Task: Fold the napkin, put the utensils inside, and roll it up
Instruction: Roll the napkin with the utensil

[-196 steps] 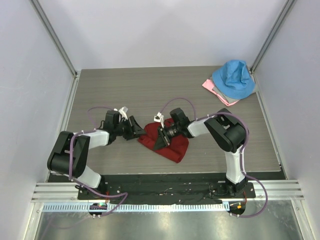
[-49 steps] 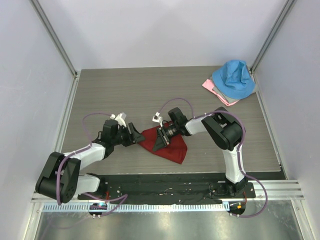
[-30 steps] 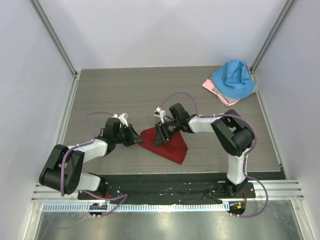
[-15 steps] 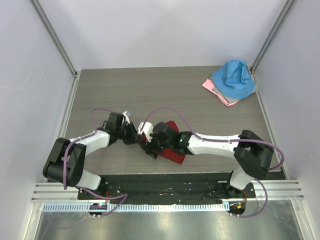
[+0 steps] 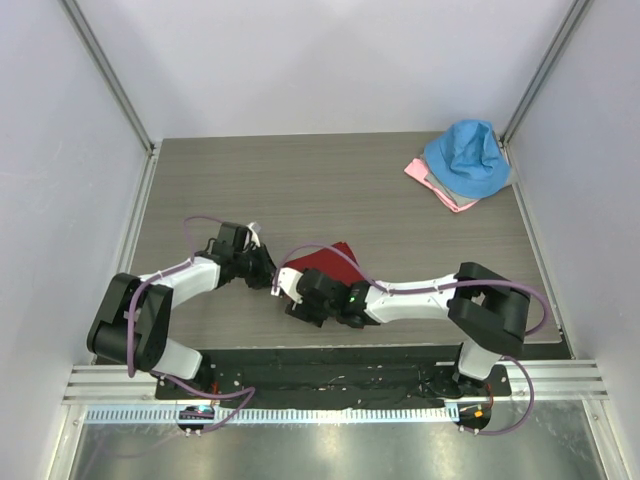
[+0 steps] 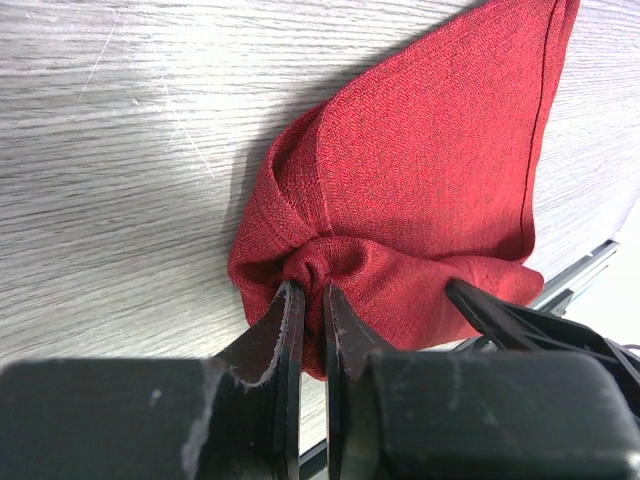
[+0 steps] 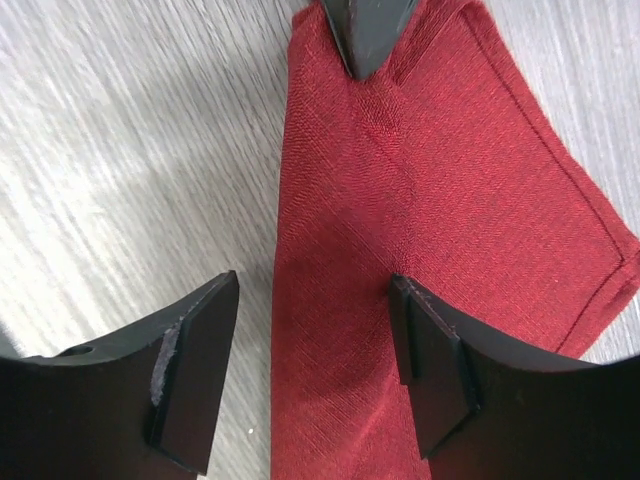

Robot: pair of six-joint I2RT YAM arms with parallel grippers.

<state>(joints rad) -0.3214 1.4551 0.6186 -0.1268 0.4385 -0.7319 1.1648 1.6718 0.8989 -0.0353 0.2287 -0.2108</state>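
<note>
The dark red napkin [image 5: 328, 262] lies folded on the table between my two grippers. My left gripper [image 5: 270, 277] is shut on a bunched corner of the napkin [image 6: 430, 170] at its left end, the cloth puckered between the fingertips [image 6: 290, 300]. My right gripper [image 5: 297, 301] stands open low over the napkin's near left edge. In the right wrist view the napkin [image 7: 450, 200] runs between the spread fingers [image 7: 195, 360], and the left gripper's tip [image 7: 365, 30] shows at the far end. The utensils are out of view.
A bright blue cloth [image 5: 465, 155] lies on a pale pink cloth [image 5: 422, 172] at the table's back right corner. The right arm [image 5: 420, 297] stretches low along the near side. The black base plate [image 5: 330, 372] borders the near edge. Walls close in both sides.
My right gripper has turned almost in place over the napkin and its jaws have opened. The left gripper has closed on the corner.
</note>
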